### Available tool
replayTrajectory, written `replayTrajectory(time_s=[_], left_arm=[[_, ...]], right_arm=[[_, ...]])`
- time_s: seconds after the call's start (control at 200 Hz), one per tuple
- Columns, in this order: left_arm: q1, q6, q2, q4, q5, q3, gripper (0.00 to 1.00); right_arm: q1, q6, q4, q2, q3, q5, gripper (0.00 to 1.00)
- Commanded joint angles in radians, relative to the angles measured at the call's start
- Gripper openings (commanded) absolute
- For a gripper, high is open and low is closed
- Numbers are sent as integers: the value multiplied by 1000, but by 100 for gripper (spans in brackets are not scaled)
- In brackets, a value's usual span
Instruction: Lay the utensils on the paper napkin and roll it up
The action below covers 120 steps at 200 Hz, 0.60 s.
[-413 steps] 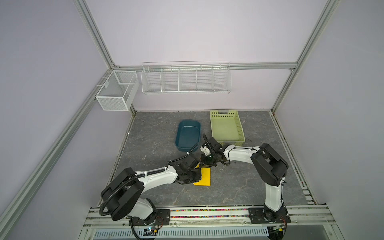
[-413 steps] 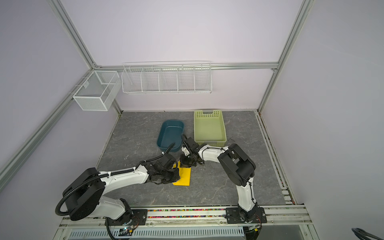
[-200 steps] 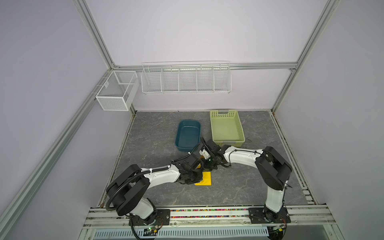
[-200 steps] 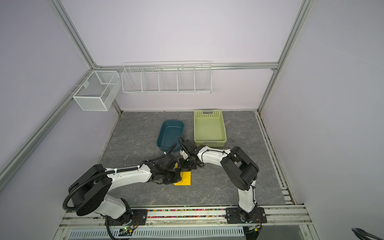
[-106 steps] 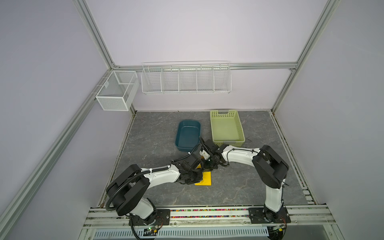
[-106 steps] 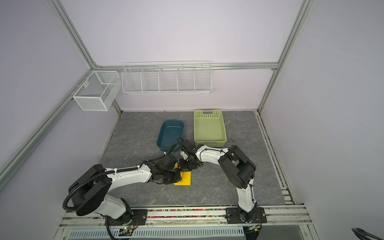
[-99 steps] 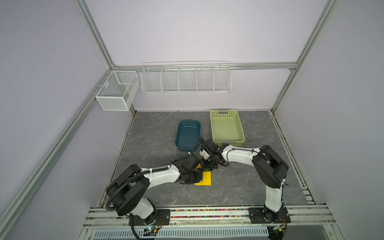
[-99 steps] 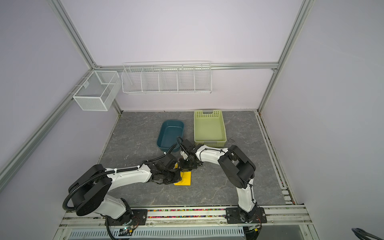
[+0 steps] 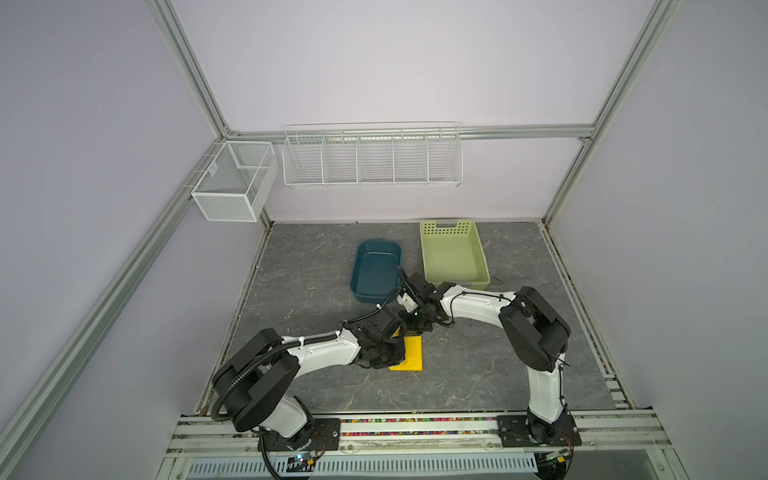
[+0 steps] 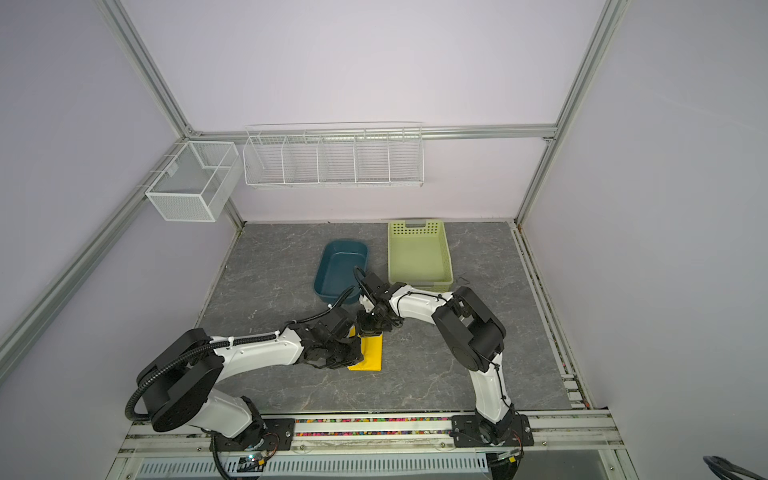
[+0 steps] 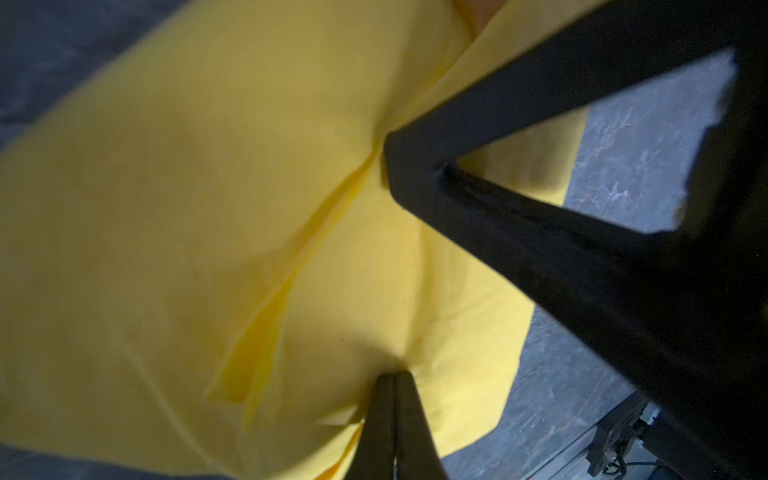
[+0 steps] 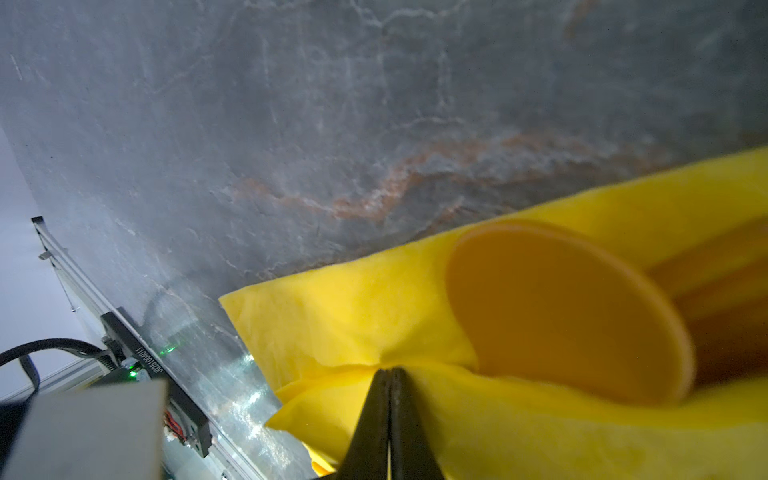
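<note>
the right gripper (image 12: 390, 372) has moved in close to the left gripper (image 11: 392, 375); both are pinching the paper napkin (image 9: 412, 353), already folded over the spoon (image 12: 561, 311) just beside the right tips, so rolling looks started

The left arm (image 9: 324, 353) stretches low from its base at seven o'clock in both top views, forearm running toward three o'clock. The left gripper (image 11: 392, 376) has its jaws pressed together, pinching the paper napkin (image 11: 208, 208). The right arm (image 9: 478, 305) rises from five o'clock, elbow bent, forearm toward nine o'clock. The right gripper (image 12: 388, 372), just beside the left, likewise pinches a fold.
</note>
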Motion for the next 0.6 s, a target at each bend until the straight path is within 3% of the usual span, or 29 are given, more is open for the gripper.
replayTrajectory(time_s=[0.0,0.34,0.595], left_arm=[[-4,-5,36,-64,-49,-28,0],[-4,-7,37,-74,-58,-17,0],[37,-33,-75,-76,-86,-14,4]], right_arm=[[-5,30,26,-54,-42,-47,8],[-1,27,-3,-28,-70,-14,7],[3,9,-12,8,-79,7,7]])
